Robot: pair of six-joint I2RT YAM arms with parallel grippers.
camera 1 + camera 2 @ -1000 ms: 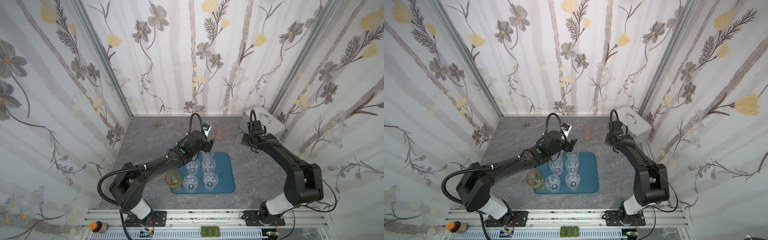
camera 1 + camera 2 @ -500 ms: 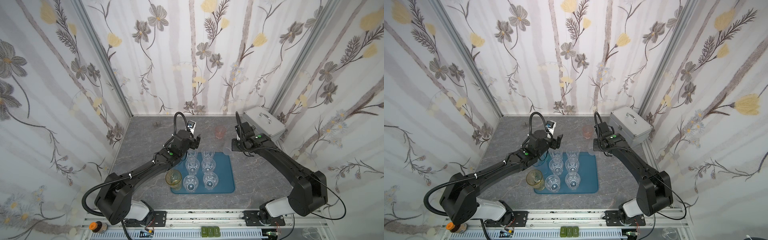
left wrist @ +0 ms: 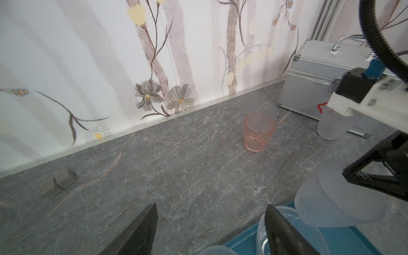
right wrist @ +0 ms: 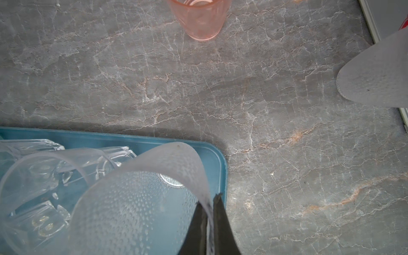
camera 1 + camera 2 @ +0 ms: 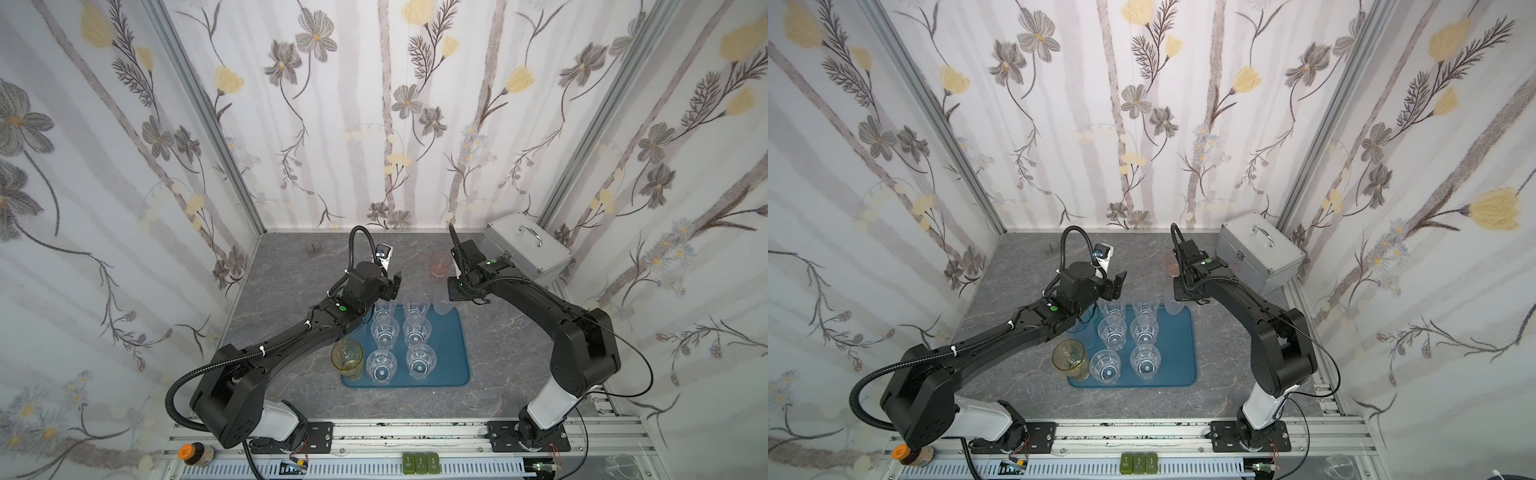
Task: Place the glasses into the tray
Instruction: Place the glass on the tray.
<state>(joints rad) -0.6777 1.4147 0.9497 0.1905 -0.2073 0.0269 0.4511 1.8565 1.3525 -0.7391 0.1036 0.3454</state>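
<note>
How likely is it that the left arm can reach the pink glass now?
Probably yes. The left gripper is open and empty, and only bare table lies between it and the upright pink glass. The right gripper, shut on a frosted glass, is off to the side.

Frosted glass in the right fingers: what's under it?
A corner of the tray shows under and through the frosted glass, clear glasses beside it. The right gripper pinches its rim. Whether its base touches the tray is hidden by its own frosted wall.
</note>
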